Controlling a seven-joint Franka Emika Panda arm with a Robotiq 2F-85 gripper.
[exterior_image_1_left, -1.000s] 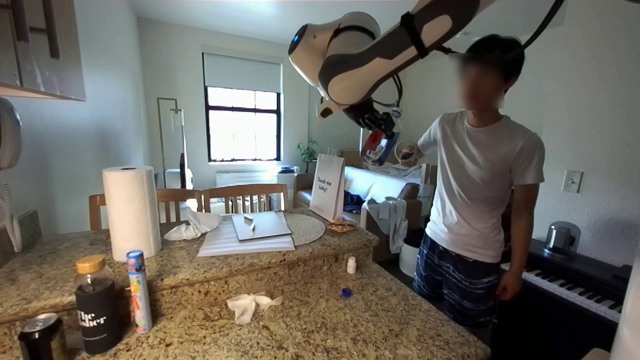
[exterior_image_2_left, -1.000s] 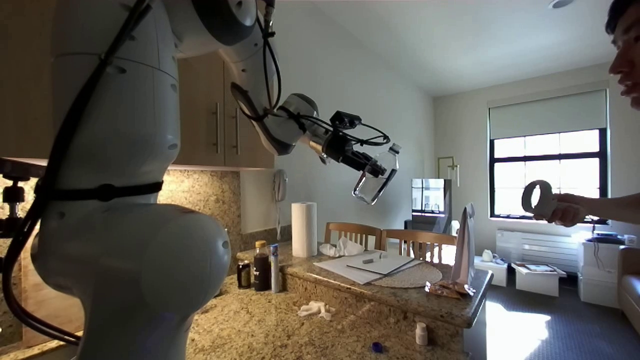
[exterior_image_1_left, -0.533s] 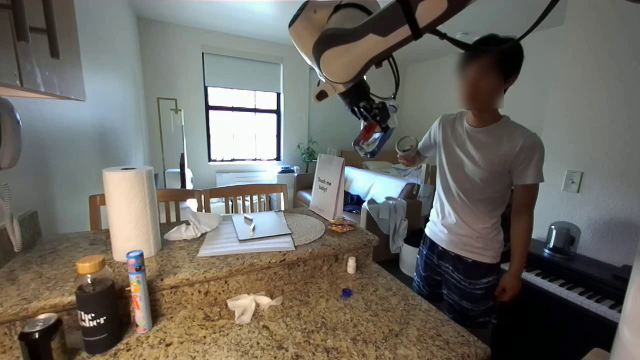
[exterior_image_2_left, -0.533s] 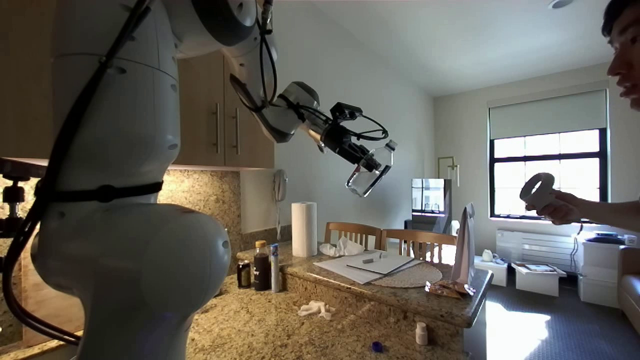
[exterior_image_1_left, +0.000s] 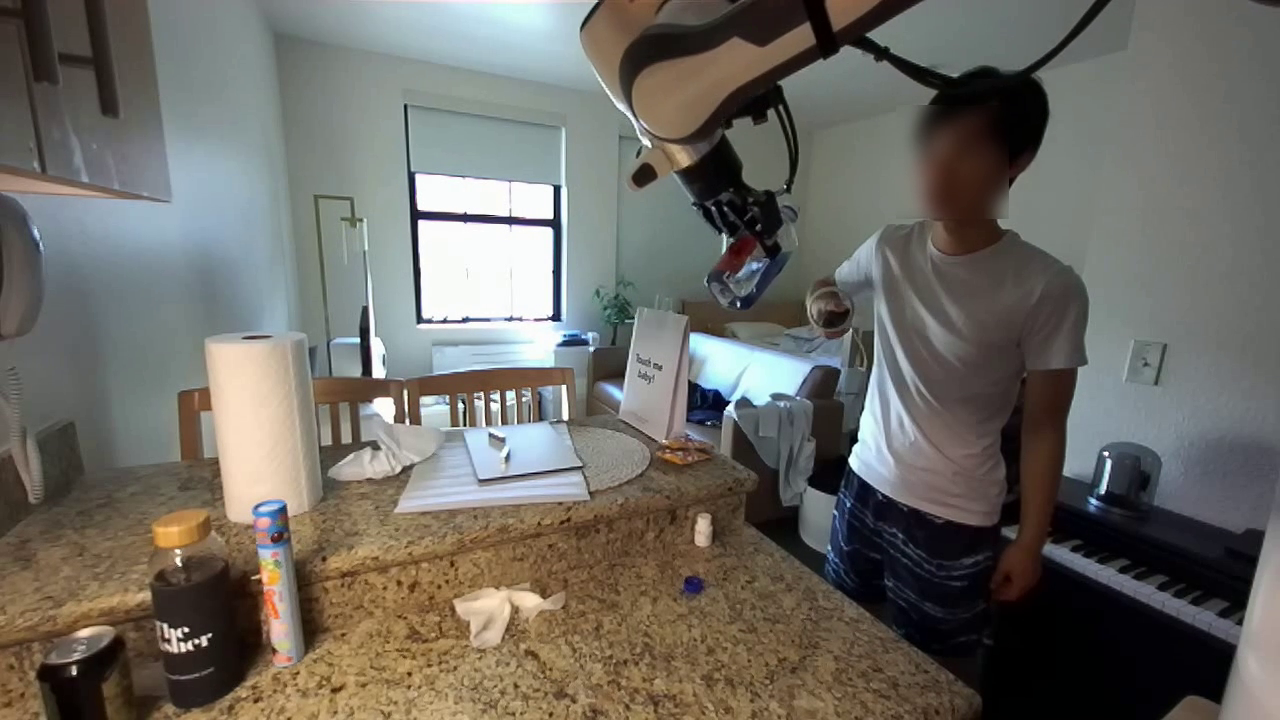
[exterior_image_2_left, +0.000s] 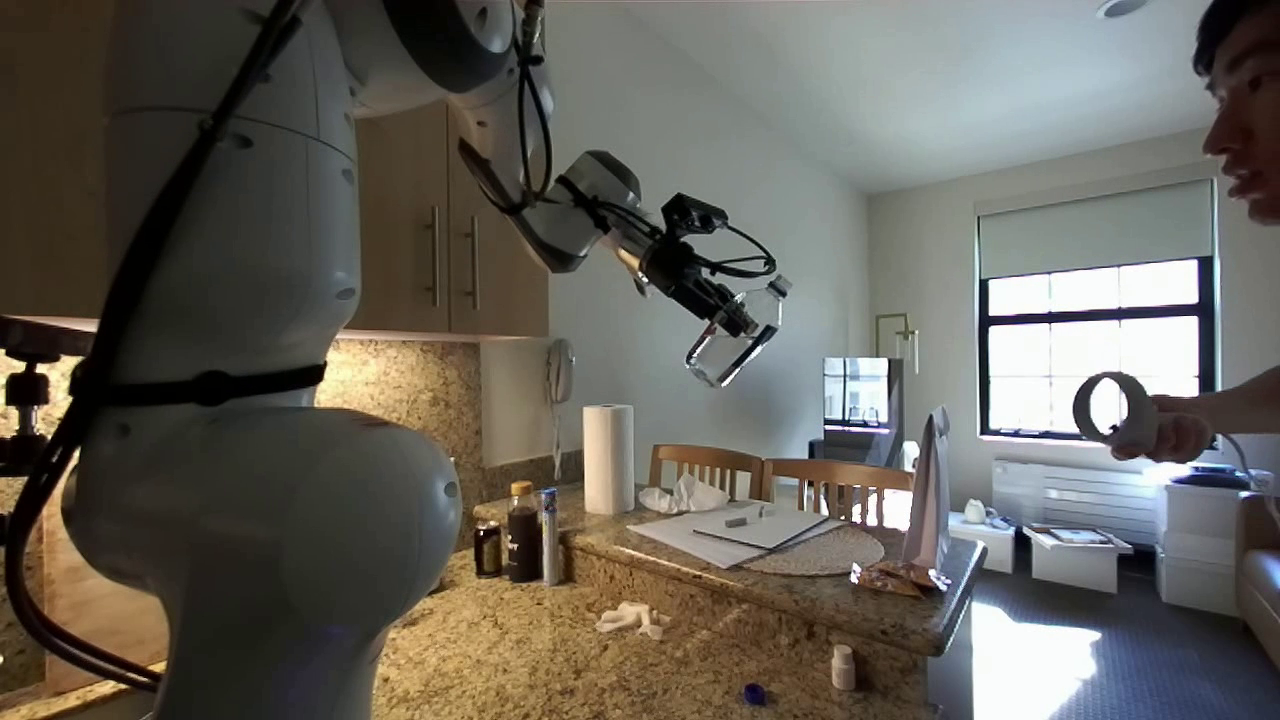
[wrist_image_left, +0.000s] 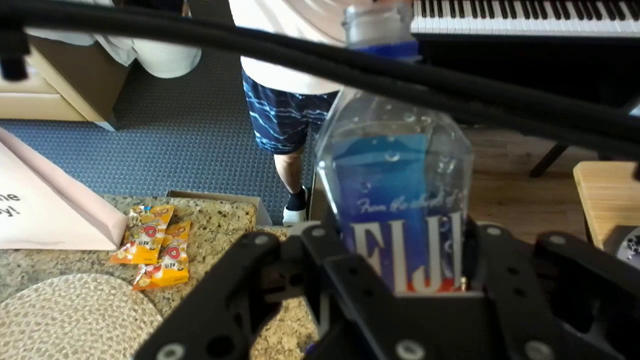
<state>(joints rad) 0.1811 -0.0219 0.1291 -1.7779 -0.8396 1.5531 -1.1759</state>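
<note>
One black, hinged gripper (exterior_image_2_left: 739, 320) clamps a clear, angular-shouldered plastic bottle (wrist_image_left: 390, 185), tilted well above this speckled stone counter (exterior_image_1_left: 650, 660).

From close above the worktop (exterior_image_1_left: 640, 655), an exterior view faces the window (exterior_image_1_left: 487, 250). From close beside the arm (exterior_image_2_left: 260, 300), an exterior view looks past it toward the same window. Both share the worktop and the pincer (exterior_image_2_left: 738, 320). The wrist view sits just behind the pincer, looking down over it at the floor (wrist_image_left: 200, 150); crossing cables (wrist_image_left: 300, 57) make its exact tilt hard to judge.
</note>
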